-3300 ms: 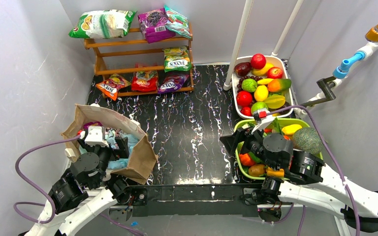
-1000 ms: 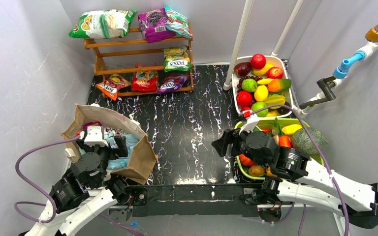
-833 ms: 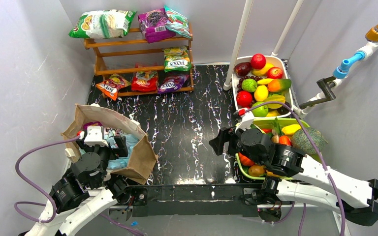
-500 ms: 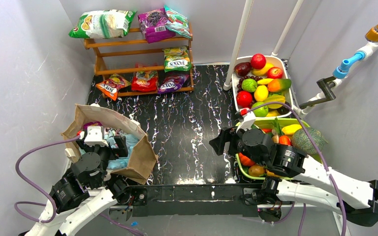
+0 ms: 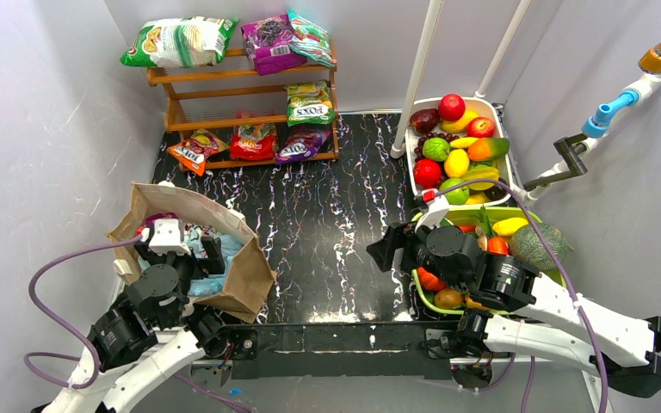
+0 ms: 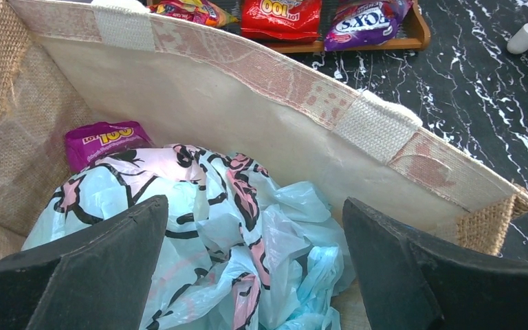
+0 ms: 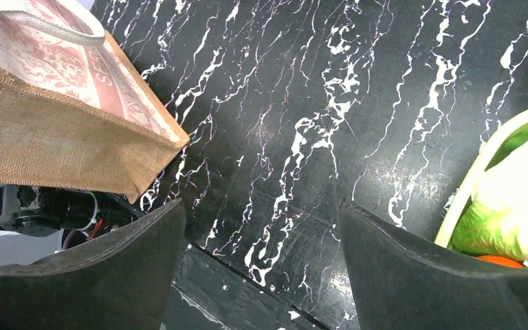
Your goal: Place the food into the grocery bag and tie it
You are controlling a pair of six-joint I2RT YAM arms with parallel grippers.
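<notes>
Left pincer (image 6: 253, 206): is hanging wide open and empty in the mouth of the jute tote (image 6: 247, 124), one finger on each side of the crumpled plastic below; whether it is touching the plastic cannot be told.
Right pincer (image 7: 261, 206): is hovering wide open, gripping nothing, above the black marbled table (image 5: 327, 224) between the tote and the green basket (image 5: 480, 212).
Grocery bag (image 6: 247, 234): is lying bunched up inside the tote, light blue with pink and black print, beside a purple snack packet (image 6: 103, 141).
Food (image 5: 498, 246): is sitting in the green basket under the right arm, with orange, red and yellow pieces showing; more fruit is filling the white tray (image 5: 410, 142) behind it.
Wooden rack (image 5: 241, 86): is carrying snack bags at the far left.
</notes>
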